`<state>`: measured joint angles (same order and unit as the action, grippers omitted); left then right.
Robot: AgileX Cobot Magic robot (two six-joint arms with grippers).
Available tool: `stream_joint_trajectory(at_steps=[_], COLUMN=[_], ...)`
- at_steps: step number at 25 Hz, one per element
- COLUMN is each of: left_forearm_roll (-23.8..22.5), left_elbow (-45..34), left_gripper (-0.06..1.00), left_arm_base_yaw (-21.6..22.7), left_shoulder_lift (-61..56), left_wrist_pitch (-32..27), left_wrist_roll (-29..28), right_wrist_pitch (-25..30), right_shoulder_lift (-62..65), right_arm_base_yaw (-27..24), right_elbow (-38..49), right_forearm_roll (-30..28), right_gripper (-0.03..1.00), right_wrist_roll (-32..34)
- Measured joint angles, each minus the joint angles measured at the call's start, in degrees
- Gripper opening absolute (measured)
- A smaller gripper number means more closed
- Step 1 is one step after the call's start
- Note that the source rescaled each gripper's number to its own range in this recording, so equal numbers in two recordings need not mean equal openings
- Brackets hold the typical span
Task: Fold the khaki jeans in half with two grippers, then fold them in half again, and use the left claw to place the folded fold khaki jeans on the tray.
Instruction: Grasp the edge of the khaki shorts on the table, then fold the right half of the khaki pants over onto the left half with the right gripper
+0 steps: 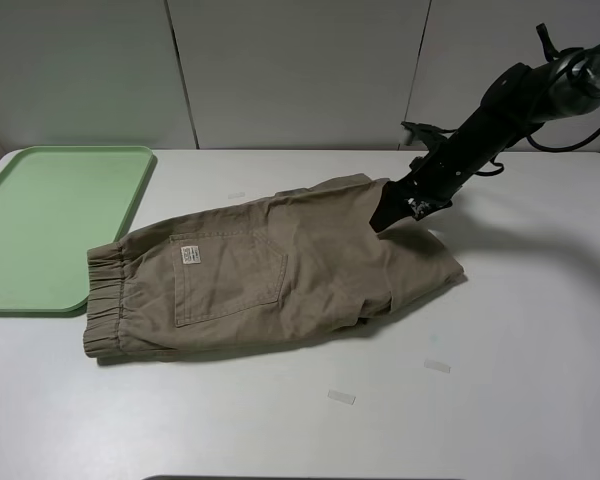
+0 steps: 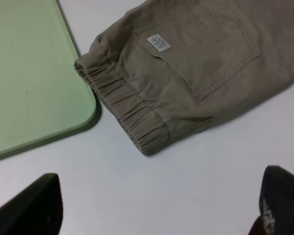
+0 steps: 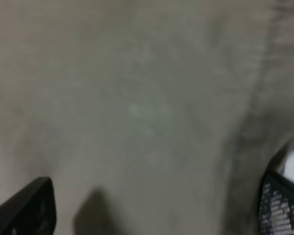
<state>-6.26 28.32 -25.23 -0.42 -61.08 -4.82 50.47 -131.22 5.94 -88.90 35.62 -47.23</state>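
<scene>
The khaki jeans (image 1: 270,270) lie flat on the white table, elastic waistband toward the tray and back pocket with white label facing up. The light-green tray (image 1: 50,220) sits at the far left, its corner beside the waistband. My right gripper (image 1: 380,222) is down at the leg end of the jeans. In the right wrist view it (image 3: 154,205) is open, with blurred khaki cloth (image 3: 137,98) filling the frame. My left gripper (image 2: 157,205) is open and empty above bare table, short of the waistband (image 2: 122,105) and the tray (image 2: 29,73). The left arm is out of the exterior view.
Two small clear tape scraps lie on the table in front of the jeans (image 1: 341,397) (image 1: 437,366). A white panelled wall (image 1: 300,70) stands behind the table. The right arm's cables hang at the back right.
</scene>
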Motion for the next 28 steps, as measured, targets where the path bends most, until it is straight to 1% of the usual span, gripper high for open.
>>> stream_joint_trajectory(at_steps=[5, 8, 9, 10, 11, 13, 15, 16, 18, 19, 22, 26, 28], left_forearm_roll=[0.0, 0.0, 0.0, 0.0, 0.0, 0.0, 0.0, 0.0, 0.0, 0.0, 0.0, 0.0, 0.0], left_elbow=[0.0, 0.0, 0.0, 0.0, 0.0, 0.0, 0.0, 0.0, 0.0, 0.0, 0.0, 0.0, 0.0], left_gripper=[0.78, 0.78, 0.78, 0.78, 0.78, 0.78, 0.78, 0.78, 0.78, 0.78, 0.78, 0.78, 0.78], left_arm_base_yaw=[0.0, 0.0, 0.0, 0.0, 0.0, 0.0, 0.0, 0.0, 0.0, 0.0, 0.0, 0.0, 0.0], left_shoulder_lift=[0.0, 0.0, 0.0, 0.0, 0.0, 0.0, 0.0, 0.0, 0.0, 0.0, 0.0, 0.0, 0.0], left_wrist_pitch=[0.0, 0.0, 0.0, 0.0, 0.0, 0.0, 0.0, 0.0, 0.0, 0.0, 0.0, 0.0, 0.0], left_wrist_roll=[0.0, 0.0, 0.0, 0.0, 0.0, 0.0, 0.0, 0.0, 0.0, 0.0, 0.0, 0.0, 0.0], right_wrist_pitch=[0.0, 0.0, -0.1, -0.2, -0.3, -0.8, -0.9, -1.0, -1.0, -1.0, -0.7, -0.7, -0.4], right_shoulder_lift=[-0.1, -0.1, -0.2, -0.3, -0.4, -0.6, -0.7, -0.7, -0.7, -0.7, -0.3, 0.9, 1.4], right_arm_base_yaw=[3.8, 4.7, 4.8, 4.8, 4.8, 4.8, 4.8, 4.8, 4.8, 4.8, 4.2, 2.4, 1.2], right_elbow=[0.0, 0.0, 0.0, 0.0, 0.0, 0.0, 0.0, 0.0, 0.0, 0.0, -0.1, -0.1, 0.0], right_forearm_roll=[0.6, 0.8, 0.8, 0.8, 0.5, -0.9, -3.4, -4.6, -7.3, -8.8, -13.8, -21.9, -25.6], right_gripper=[0.89, 0.89, 0.86, 0.82, 0.75, 0.57, 0.36, 0.27, 0.16, 0.12, 0.06, 0.05, 0.05], right_wrist_roll=[0.0, 0.0, 0.0, 0.0, 0.2, 0.9, 2.3, 3.2, 5.5, 7.3, 13.0, 18.1, 19.5])
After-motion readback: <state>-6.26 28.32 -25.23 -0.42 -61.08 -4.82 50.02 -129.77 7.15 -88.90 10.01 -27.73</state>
